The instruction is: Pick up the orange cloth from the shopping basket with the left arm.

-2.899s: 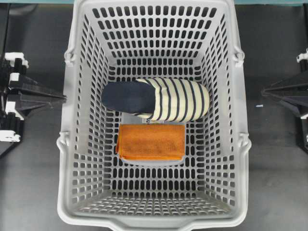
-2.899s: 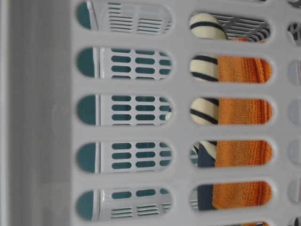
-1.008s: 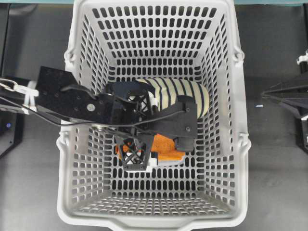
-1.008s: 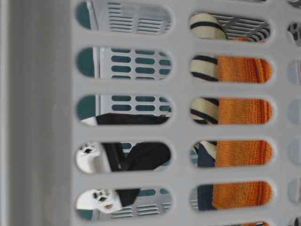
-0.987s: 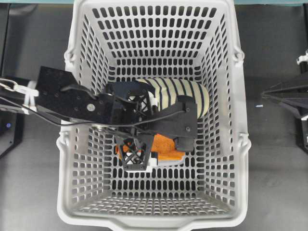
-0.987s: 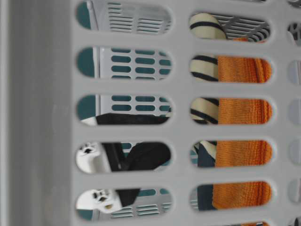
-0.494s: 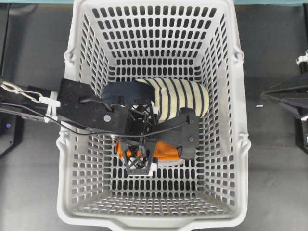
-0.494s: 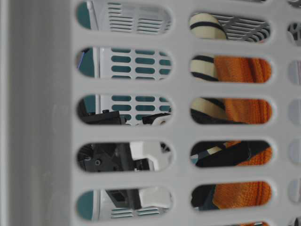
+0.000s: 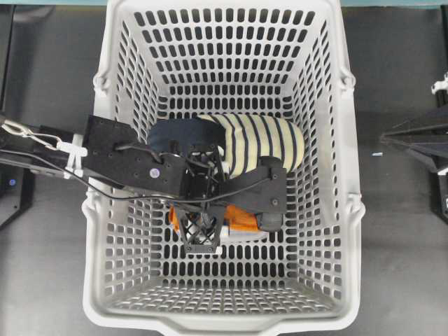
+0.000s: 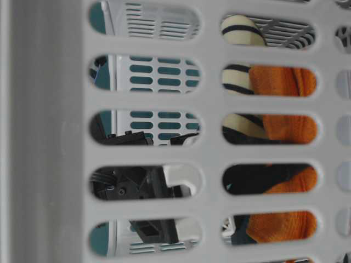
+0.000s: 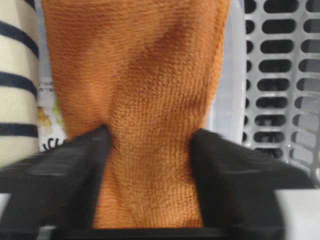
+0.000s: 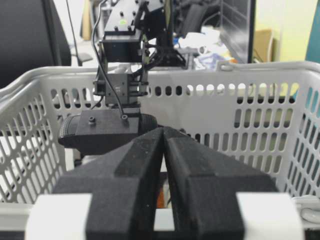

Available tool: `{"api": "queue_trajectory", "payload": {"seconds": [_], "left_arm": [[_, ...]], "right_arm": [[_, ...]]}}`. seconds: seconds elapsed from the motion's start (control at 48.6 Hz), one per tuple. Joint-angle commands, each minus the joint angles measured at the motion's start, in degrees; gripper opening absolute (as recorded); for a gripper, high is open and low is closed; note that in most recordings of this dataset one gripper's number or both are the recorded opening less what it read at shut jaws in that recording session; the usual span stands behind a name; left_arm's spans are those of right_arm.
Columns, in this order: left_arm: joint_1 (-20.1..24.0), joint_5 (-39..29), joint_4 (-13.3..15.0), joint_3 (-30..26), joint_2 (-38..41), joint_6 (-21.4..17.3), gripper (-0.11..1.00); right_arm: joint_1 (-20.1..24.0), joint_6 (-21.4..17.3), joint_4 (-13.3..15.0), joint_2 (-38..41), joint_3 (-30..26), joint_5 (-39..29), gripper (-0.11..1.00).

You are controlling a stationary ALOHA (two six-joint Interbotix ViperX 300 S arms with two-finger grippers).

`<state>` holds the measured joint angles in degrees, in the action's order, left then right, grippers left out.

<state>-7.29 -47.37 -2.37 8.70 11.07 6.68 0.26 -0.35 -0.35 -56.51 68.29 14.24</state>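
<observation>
Overhead view: even, bright light from above, I see no glare; shopping basket [image 9: 231, 42] crisp, dark table [image 9: 49, 280] underexposed, soft shadows only.

Table-level view: basket wall fills my frame, badly out of focus and slightly washed out; things behind the slots read sharper.

Left wrist view: orange cloth [image 11: 150, 100] sharp enough to show its weave; left end effector [image 11: 150, 180] blurred into dark smears at the bottom edge.

Right wrist view: right end effector [image 12: 164, 185] soft up close; bright background behind the basket.

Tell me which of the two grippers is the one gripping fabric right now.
The left gripper, down inside the shopping basket, pinches the orange cloth between its fingers. The right gripper sits outside the basket, shut on nothing.
</observation>
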Motion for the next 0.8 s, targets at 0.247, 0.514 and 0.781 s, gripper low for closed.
{"api": "queue_trajectory", "payload": {"seconds": [0.247, 0.514, 0.781], "left_arm": [[0.0, -4.31, -0.18, -6.86, -4.83, -0.62, 0.15], [0.35, -20.74, -0.18, -22.24, -7.56, -0.53, 0.15], [0.18, -34.45, -0.18, -36.65, -6.24, -0.44, 0.15]], "right_arm": [[0.09, -0.09, -0.26, 0.18, -0.35, 0.62, 0.0], [0.09, -0.09, -0.26, -0.26, -0.35, 0.62, 0.0], [0.09, 0.0, -0.26, -0.97, -0.18, 0.26, 0.0]]}}
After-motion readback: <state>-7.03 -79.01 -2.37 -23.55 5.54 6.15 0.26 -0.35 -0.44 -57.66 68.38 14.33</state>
